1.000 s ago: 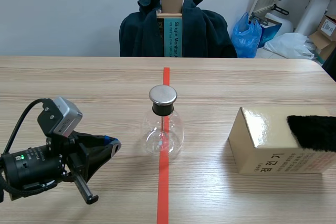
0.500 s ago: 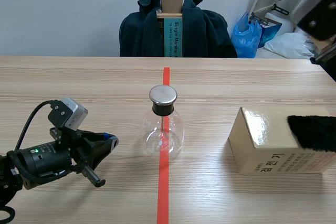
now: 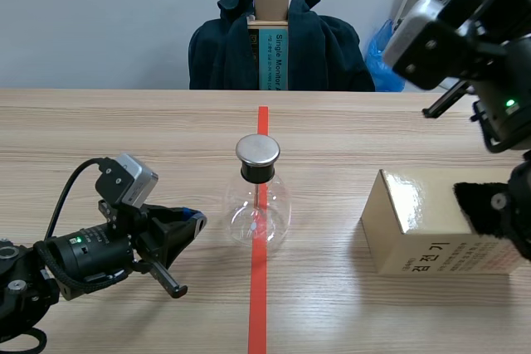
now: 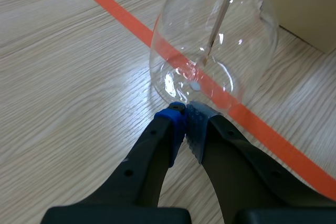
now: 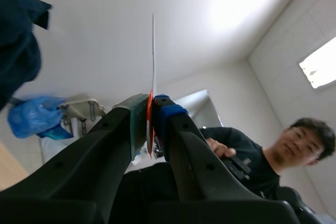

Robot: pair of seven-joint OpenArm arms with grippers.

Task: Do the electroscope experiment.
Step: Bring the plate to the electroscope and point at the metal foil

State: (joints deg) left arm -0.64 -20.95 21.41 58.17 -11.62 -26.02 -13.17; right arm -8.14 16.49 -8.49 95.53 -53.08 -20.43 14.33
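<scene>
1. On the counter (image 3: 124, 134), at its middle, you have the electroscope flask (image 3: 258, 209) standing upright on the orange-red tape line (image 3: 258, 312). It has a clear glass bulb, a black stopper, a round metal cap and a thin rod hanging inside
2. Your left tool (image 3: 192, 221) sits low over the counter on the flask's left side, pointing at the bulb. Its wrist view shows the fingers together, the blue and grey pads pressed on each other with nothing between them. The tips are right at the foot of the bulb; contact with the glass cannot be confirmed
3. Your right arm (image 3: 465, 39) stands raised at the scene's upper right, above the box. The right tool (image 5: 152, 106) is clamped on a thin white plate, seen edge-on. The plate is red where it is pinched and projects beyond the fingertips
4. A glossy tan box (image 3: 415, 230) rests on the counter to the right of the flask, apart from it. Black fur (image 3: 481, 201) lies on its top at the right end, partly hidden by the right arm
5. Beyond the counter's far edge stands a chair draped with a dark jacket (image 3: 278, 47). A person in a dark top (image 5: 252, 158) appears behind the right tool in its wrist view
</scene>
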